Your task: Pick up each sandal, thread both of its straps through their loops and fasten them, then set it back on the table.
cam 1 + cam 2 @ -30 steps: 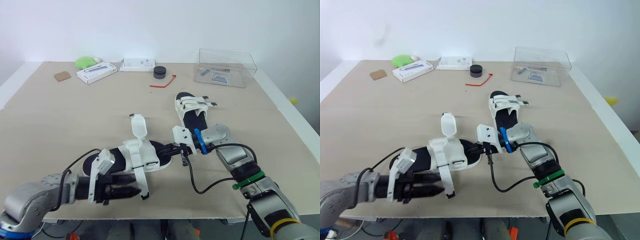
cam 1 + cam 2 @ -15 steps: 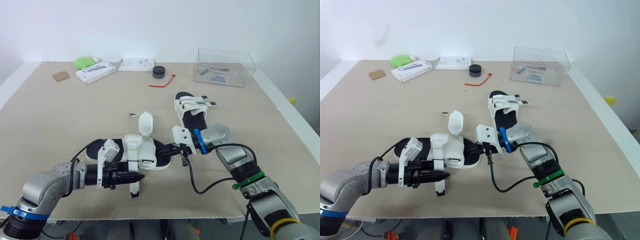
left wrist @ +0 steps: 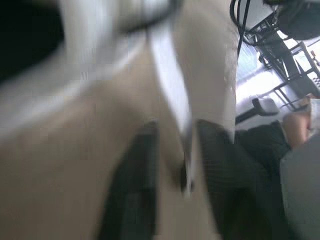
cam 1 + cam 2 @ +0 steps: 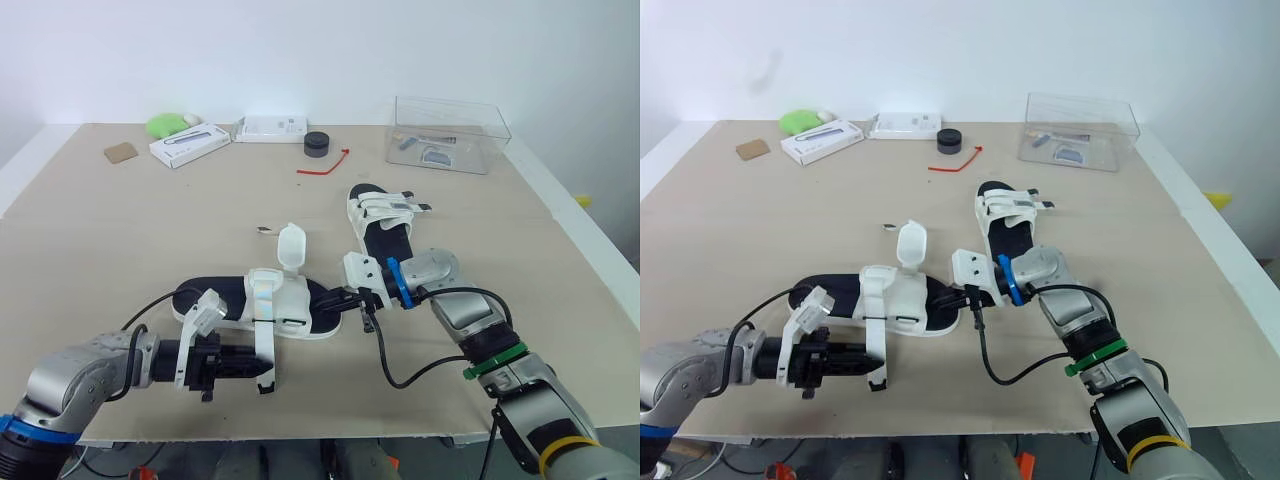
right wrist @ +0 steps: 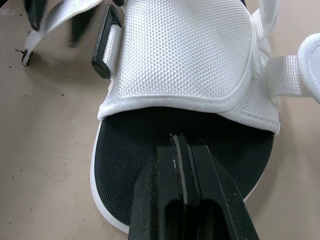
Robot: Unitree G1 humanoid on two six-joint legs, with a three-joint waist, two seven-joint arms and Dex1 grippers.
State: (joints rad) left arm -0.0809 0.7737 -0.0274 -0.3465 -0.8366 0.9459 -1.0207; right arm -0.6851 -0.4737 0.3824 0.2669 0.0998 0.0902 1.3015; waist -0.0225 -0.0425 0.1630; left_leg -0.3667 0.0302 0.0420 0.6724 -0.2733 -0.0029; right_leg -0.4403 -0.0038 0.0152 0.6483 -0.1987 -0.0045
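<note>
Strap work on the unfastened sandal

The unfastened sandal lies on the bench just short of the fastened sandal's heel, long axis crosswise, toe toward it. The right end effector is closed and empty, pressing that toe. The left end effector meets the loose strap; I cannot tell its grip. Pin the toe firmly and pull the strap end further through its loop.

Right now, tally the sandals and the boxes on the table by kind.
White-strapped, black-soled sandals: 2
White cardboard boxes: 2
Clear plastic box: 1
Total: 5
</note>
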